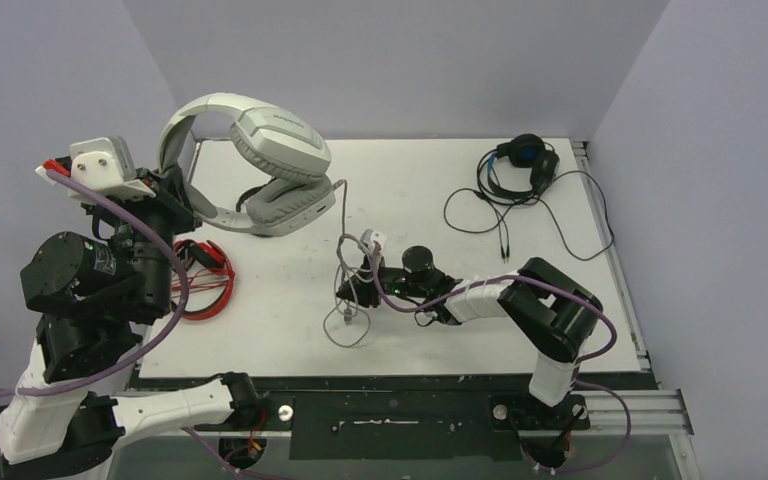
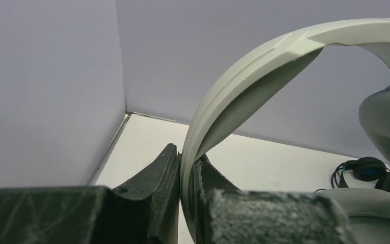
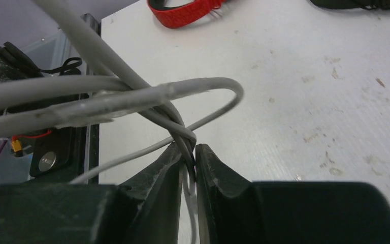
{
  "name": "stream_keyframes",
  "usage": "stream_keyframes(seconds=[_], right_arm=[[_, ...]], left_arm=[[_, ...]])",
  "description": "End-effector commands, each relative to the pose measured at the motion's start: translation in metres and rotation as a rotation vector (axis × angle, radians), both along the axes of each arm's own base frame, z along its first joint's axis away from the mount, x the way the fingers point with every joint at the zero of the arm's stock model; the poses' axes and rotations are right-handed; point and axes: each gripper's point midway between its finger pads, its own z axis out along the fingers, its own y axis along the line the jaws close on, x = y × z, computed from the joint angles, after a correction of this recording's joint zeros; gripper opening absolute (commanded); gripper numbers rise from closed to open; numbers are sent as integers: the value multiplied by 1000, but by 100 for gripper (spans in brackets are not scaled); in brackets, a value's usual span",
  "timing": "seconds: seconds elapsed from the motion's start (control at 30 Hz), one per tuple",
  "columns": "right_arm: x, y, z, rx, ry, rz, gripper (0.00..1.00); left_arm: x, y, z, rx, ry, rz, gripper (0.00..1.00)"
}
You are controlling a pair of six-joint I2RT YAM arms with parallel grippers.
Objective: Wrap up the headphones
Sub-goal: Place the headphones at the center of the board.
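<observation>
My left gripper (image 2: 189, 175) is shut on the headband of the large white-grey headphones (image 1: 260, 150), holding them above the table's back left; the band (image 2: 254, 76) arches up out of the jaws. Their grey cable (image 1: 345, 290) hangs down to a loose tangle at mid-table. My right gripper (image 3: 189, 152) is shut on several strands of that cable (image 3: 147, 96), low over the table (image 3: 310, 91). The black-and-blue headphones (image 1: 522, 165) lie at the back right with their thin cable spread around them. The red-and-black headphones (image 1: 200, 275) lie at the left edge beside the left arm.
Grey walls close in the table (image 1: 440, 330) at the back and on both sides. A dark rail (image 1: 410, 410) runs along the near edge by the arm bases. Thin black cable (image 1: 570, 230) trails across the back right of the table.
</observation>
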Motion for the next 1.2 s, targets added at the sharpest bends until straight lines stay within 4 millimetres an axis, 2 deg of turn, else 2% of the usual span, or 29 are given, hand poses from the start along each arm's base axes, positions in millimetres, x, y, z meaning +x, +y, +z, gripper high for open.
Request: stream_keyframes(seconds=[0.0, 0.07, 0.13, 0.2, 0.27, 0.33, 0.4, 0.47, 0.57, 0.67, 0.73, 0.8, 0.87, 0.9, 0.97, 1.0, 1.07, 1.17], right_arm=[[30, -33, 21, 33, -18, -168, 10], [50, -71, 17, -2, 26, -309, 0], [81, -127, 26, -25, 53, -558, 0], [95, -180, 33, -68, 70, -791, 0], [104, -236, 44, -143, 73, -1070, 0], [105, -288, 68, -166, 74, -1353, 0], [99, -324, 91, -174, 70, -1540, 0], [93, -333, 110, -203, 42, -1556, 0], [83, -323, 126, -228, 37, -1447, 0], [72, -314, 126, -285, 63, -1357, 0], [67, -308, 124, -328, 99, -1306, 0], [61, -303, 118, -373, 138, -1264, 0], [54, -298, 113, -408, 168, -1216, 0], [51, -296, 111, -418, 186, -1196, 0], [42, -289, 103, -446, 228, -1142, 0], [37, -285, 97, -468, 254, -1116, 0], [22, -277, 79, -527, 310, -1043, 0], [-6, -258, 53, -636, 382, -906, 0]], left_arm=[[-7, 24, 23, -168, -60, 102, 9], [-9, 32, 15, -150, -35, 163, 8], [-13, 37, 11, -187, -25, 199, 8], [-16, 36, 0, -187, 7, 188, 7], [-17, 26, -15, -158, 43, 141, 6], [-18, 14, -26, -136, 66, 92, 5], [-17, 1, -38, -109, 86, 74, 5], [-15, -11, -49, -67, 109, 84, 6], [-10, -35, -71, 17, 139, 103, 7], [2, -58, -94, 106, 150, 145, 8], [18, -67, -106, 186, 159, 208, 8], [42, -83, -122, 284, 182, 206, 7], [77, -98, -145, 265, 247, 130, 7], [97, -98, -158, 244, 297, 94, 7], [139, -86, -186, 177, 405, 53, 7], [157, -88, -204, 132, 466, 14, 7], [186, -89, -232, 60, 567, -36, 7], [217, -96, -265, -12, 675, -70, 7]])
